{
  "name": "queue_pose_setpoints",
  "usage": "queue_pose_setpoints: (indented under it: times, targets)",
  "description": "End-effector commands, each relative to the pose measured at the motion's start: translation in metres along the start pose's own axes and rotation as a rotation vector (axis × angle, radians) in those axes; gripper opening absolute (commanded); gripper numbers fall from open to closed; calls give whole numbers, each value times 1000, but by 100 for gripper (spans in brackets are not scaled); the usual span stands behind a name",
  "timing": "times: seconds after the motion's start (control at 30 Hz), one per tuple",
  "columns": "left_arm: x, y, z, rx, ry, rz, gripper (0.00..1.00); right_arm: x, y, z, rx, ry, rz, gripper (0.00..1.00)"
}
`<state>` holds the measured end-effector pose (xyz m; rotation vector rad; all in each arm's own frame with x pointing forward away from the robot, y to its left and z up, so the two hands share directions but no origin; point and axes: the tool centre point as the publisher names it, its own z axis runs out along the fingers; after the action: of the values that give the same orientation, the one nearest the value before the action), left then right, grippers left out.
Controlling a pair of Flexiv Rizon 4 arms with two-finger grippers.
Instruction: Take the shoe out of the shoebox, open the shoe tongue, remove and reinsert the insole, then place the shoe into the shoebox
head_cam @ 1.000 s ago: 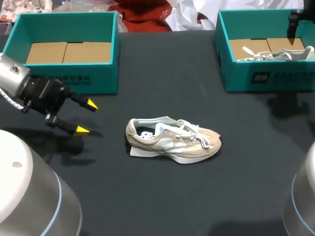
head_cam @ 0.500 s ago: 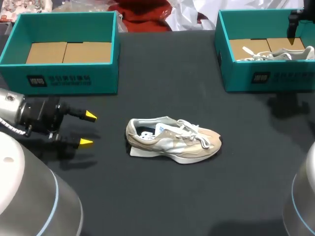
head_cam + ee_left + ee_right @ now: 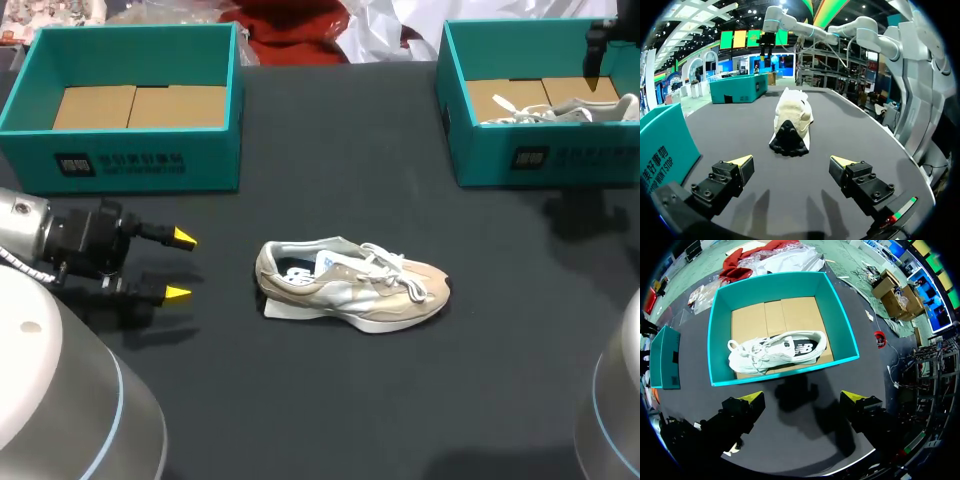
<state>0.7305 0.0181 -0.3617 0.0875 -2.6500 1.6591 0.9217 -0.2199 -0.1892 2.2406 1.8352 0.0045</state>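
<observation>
You've got the black bench [image 3: 330, 400] with two teal boxes on it. The left shoebox [image 3: 140, 160] is at 10 o'clock, with cardboard inside. The right shoebox [image 3: 560, 165] is at 2 o'clock, with a white shoe [image 3: 560, 108] lying in it. The beige shoe [image 3: 350, 285] sits out on the bench at centre, toe toward 3 o'clock. Your left gripper [image 3: 180, 265] is at 9 o'clock, aimed at the heel, fingers [image 3: 740, 164] spread. Your right gripper [image 3: 802, 398] hangs above the right shoebox, fingers spread too.

Head overhead, left wrist low, sharing shoe [image 3: 350, 285]
</observation>
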Motion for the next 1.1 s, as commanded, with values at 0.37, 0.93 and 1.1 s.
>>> queue_pose_setpoints:
  times: [0.37, 0.93, 1.1]
  targets:
    - [4, 15, 10, 62, -40, 16, 100, 0, -1, 0, -1, 1, 0, 100]
    - [-3, 24, 16, 73, -50, -16, 100, 0, -1, 0, -1, 1, 0, 100]
    - [-5, 24, 26, 72, -49, -15, 100, 0, -1, 0, -1, 1, 0, 100]
